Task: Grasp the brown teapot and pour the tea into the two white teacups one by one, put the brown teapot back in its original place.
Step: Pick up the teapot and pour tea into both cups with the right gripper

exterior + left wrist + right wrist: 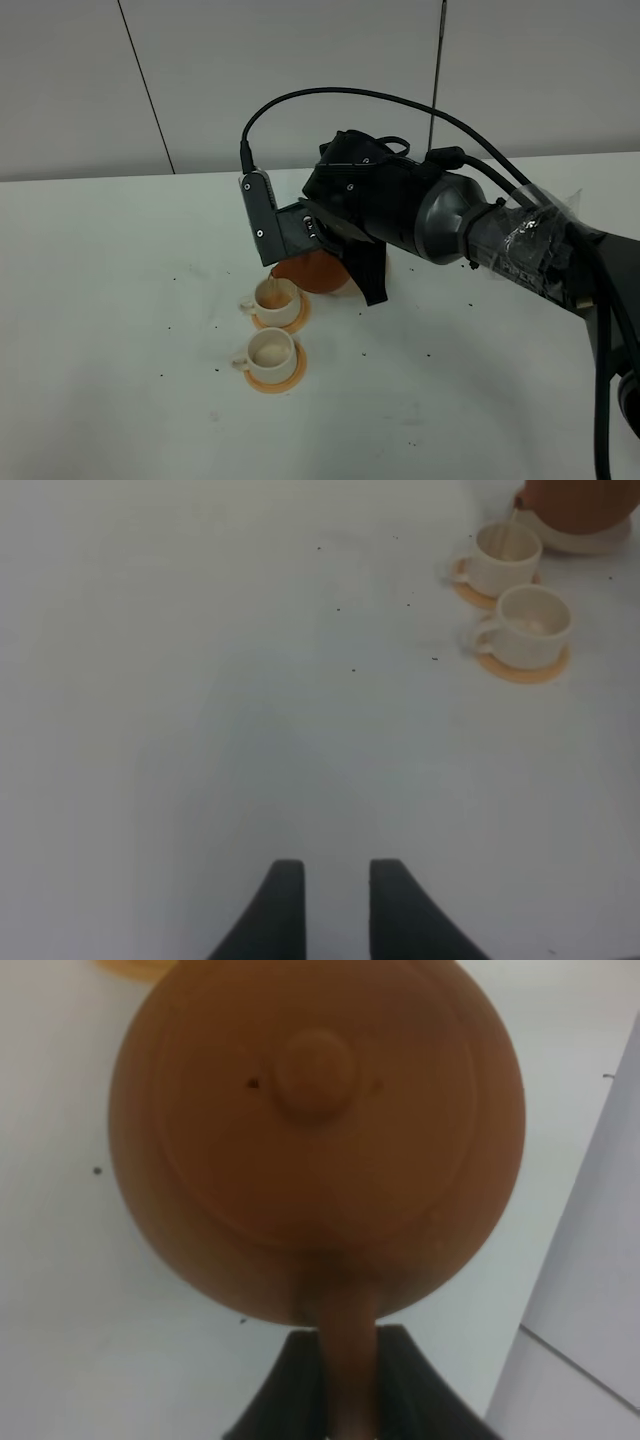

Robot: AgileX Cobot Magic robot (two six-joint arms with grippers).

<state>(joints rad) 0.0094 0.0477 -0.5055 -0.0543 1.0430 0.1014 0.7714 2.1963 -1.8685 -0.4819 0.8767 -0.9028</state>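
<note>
Brown teapot (315, 1140) tilted over far teacup (277, 297), right hand (347, 1375) clamping its handle

The left half of the white tabletop (100, 300) is bare and open to pass over. Near the middle, a far cup (277, 298) and a near cup (270, 349) stand on orange coasters (280, 384). A tilted brown teapot (318, 270) and the bulky black right arm (450, 225) block the space above and right of the far cup. The near cup is uncovered from above.
</note>
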